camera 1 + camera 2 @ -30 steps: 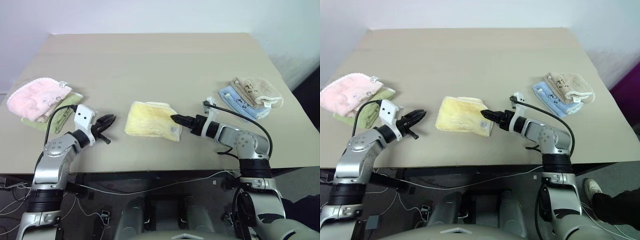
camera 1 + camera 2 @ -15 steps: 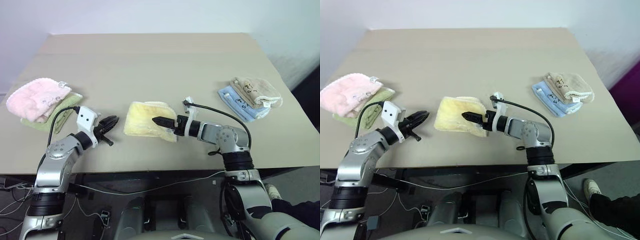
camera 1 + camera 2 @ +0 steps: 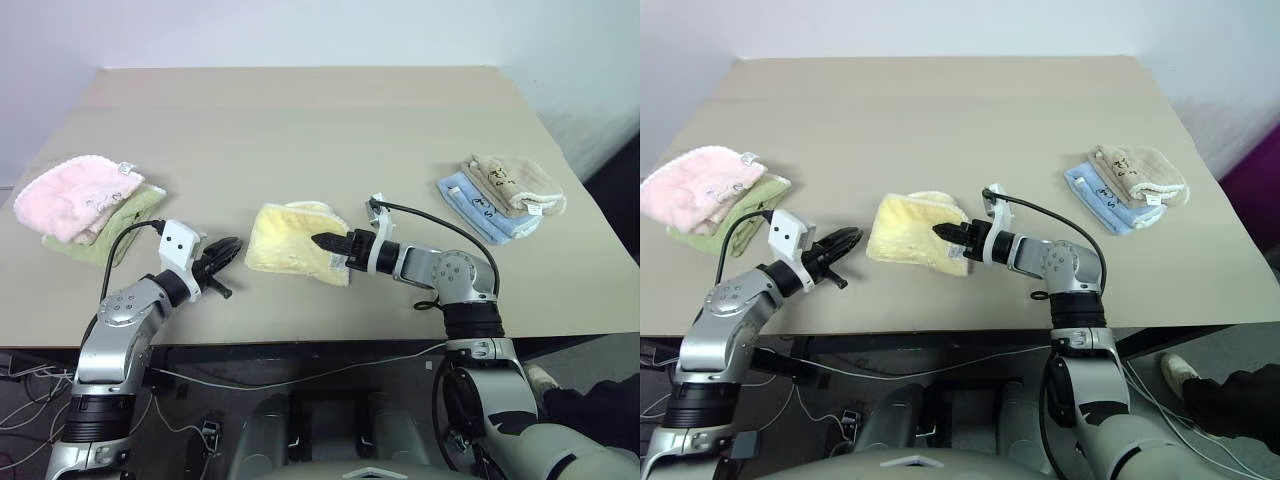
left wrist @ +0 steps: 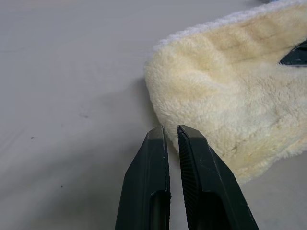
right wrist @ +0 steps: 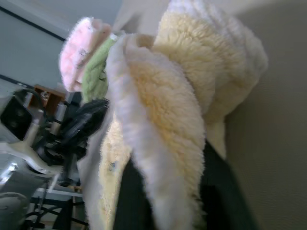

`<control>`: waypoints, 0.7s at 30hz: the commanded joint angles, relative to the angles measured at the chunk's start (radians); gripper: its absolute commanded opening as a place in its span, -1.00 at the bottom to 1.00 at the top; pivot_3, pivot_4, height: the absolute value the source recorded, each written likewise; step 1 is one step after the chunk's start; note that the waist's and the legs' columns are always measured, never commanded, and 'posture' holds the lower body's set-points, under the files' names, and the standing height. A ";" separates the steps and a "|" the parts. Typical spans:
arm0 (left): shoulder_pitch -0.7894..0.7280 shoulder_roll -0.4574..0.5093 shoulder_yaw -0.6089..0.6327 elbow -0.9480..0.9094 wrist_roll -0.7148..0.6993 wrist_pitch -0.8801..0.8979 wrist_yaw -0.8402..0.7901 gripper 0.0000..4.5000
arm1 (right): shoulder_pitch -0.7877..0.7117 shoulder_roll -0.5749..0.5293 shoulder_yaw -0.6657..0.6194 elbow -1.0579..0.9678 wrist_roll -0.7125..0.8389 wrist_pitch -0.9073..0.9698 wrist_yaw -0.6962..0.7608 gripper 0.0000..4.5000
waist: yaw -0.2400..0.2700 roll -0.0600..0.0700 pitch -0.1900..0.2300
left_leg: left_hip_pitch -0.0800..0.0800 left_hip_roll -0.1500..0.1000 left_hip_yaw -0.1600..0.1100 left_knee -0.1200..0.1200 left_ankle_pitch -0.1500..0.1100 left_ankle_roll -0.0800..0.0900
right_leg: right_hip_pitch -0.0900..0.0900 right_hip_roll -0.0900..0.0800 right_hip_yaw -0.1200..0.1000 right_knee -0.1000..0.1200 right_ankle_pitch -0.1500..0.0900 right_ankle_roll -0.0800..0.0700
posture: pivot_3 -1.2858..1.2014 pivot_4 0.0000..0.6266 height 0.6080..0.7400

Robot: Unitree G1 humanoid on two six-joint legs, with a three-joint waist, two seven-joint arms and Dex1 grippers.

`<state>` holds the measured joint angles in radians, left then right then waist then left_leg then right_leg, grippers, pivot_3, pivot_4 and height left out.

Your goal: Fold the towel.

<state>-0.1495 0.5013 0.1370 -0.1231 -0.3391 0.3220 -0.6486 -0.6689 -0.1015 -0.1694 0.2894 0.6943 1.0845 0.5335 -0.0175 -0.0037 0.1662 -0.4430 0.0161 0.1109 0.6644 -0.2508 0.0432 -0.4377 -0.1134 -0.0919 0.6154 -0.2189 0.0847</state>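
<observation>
The pale yellow towel [image 3: 290, 238] lies folded into a small bundle at the middle of the table, near the front edge. My right gripper [image 3: 327, 241] reaches in from the right and is shut on the towel's right edge. In the right wrist view a fold of the towel [image 5: 163, 124] with its whitish edging stands between the two dark fingers [image 5: 128, 201]. My left gripper [image 3: 230, 247] is shut, holds nothing, and points at the towel's left end from a short gap away. In the left wrist view its fingertips [image 4: 168, 130] stop just short of the towel [image 4: 225, 100].
A pink fluffy towel [image 3: 72, 195] lies on a green cloth [image 3: 125, 228] at the table's left edge. A beige folded cloth [image 3: 515, 180] on a blue one [image 3: 470, 205] sits at the right. The tan table [image 3: 300, 120] stretches bare behind the towel.
My right gripper moved left onto the towel's right edge and closed on it; that edge is now bunched up. The left gripper has hardly moved.
</observation>
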 commanded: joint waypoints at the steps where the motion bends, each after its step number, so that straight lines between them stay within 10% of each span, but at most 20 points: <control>1: -0.015 0.003 0.002 -0.015 -0.004 -0.012 -0.006 -0.81 | 0.014 0.010 -0.018 -0.062 0.034 -0.001 -0.004 -0.99 | 0.000 0.000 0.000 | 0.000 0.000 0.000 0.000 0.000 0.000 | 0.000 0.000 0.000 0.000 0.000 0.000 | 0.03 -0.52 1.00; 11: -0.023 -0.011 -0.017 -0.002 -0.007 -0.013 -0.015 -0.81 | -0.049 -0.072 -0.248 -0.231 0.144 -0.060 -0.138 -0.99 | 0.006 0.001 0.000 | 0.000 0.000 0.000 0.000 0.000 0.000 | 0.000 0.000 0.000 0.000 0.000 0.000 | 0.03 -0.52 1.00; 21: -0.095 -0.067 -0.090 0.058 0.009 -0.030 -0.036 -0.81 | -0.251 -0.349 -0.560 0.025 0.114 -0.266 -0.433 -0.99 | 0.004 0.002 0.001 | 0.000 0.000 0.001 0.000 0.000 0.000 | 0.001 0.000 0.000 0.000 0.000 0.000 | 0.03 -0.52 1.00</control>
<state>-0.2356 0.4339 0.0496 -0.0592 -0.3352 0.3151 -0.6780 -0.8867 -0.4148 -0.6794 0.2691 0.8196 0.8650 0.1449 -0.0134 -0.0018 0.1673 -0.4427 0.0159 0.1123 0.6649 -0.2507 0.0439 -0.4370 -0.1133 -0.0915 0.6153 -0.2190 0.0849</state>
